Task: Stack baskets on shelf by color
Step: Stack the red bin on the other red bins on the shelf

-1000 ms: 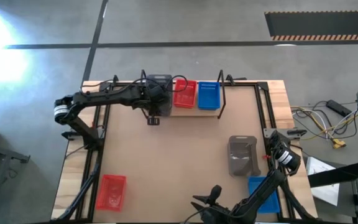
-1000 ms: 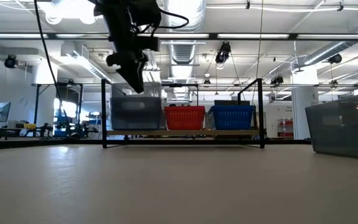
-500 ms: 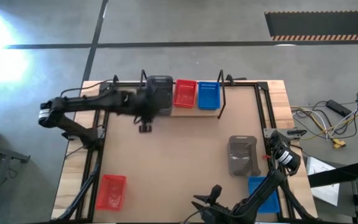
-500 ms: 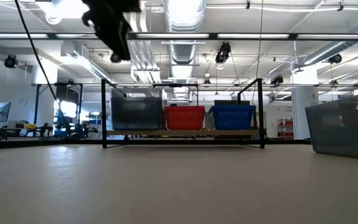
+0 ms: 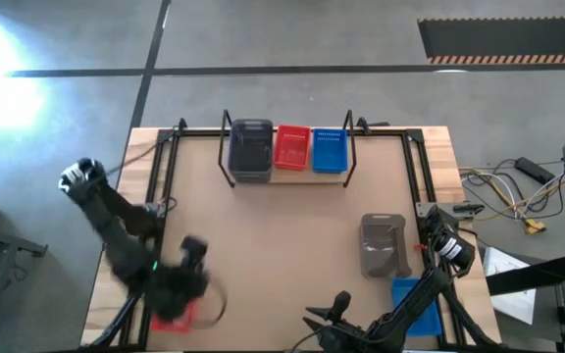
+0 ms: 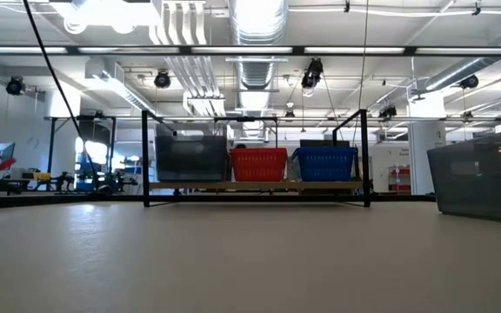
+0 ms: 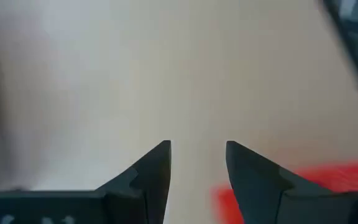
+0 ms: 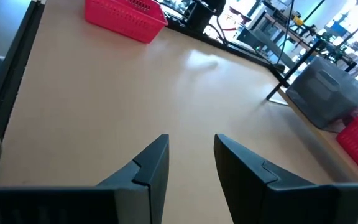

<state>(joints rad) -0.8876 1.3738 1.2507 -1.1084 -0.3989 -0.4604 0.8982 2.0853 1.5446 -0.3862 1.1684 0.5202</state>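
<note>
The shelf [image 5: 287, 175] stands at the table's far edge. On its plank rest a grey basket [image 5: 251, 149], a red basket [image 5: 292, 147] and a blue basket [image 5: 329, 149]; the grey one [image 6: 190, 158] stands tallest. Another red basket [image 5: 170, 316] lies at the near left, partly hidden under my left gripper [image 5: 196, 282]. This gripper hovers above it, open and holding nothing [image 7: 197, 162]. A grey basket [image 5: 385, 245] and a blue basket [image 5: 415, 299] lie on the table at the right. My right gripper [image 5: 327, 316] waits open at the near edge.
A black frame rail [image 5: 157, 196] runs along the table's left side and another [image 5: 422, 176] along the right. The middle of the wooden tabletop [image 5: 282, 245] is bare. Cables [image 5: 508, 191] lie off the table's right side.
My left gripper has swung fast from the front of the shelf's grey basket toward the table's near left corner, turning as it went, and now hangs over the red basket there. It has left the low view. The baskets on the shelf have stayed put.
</note>
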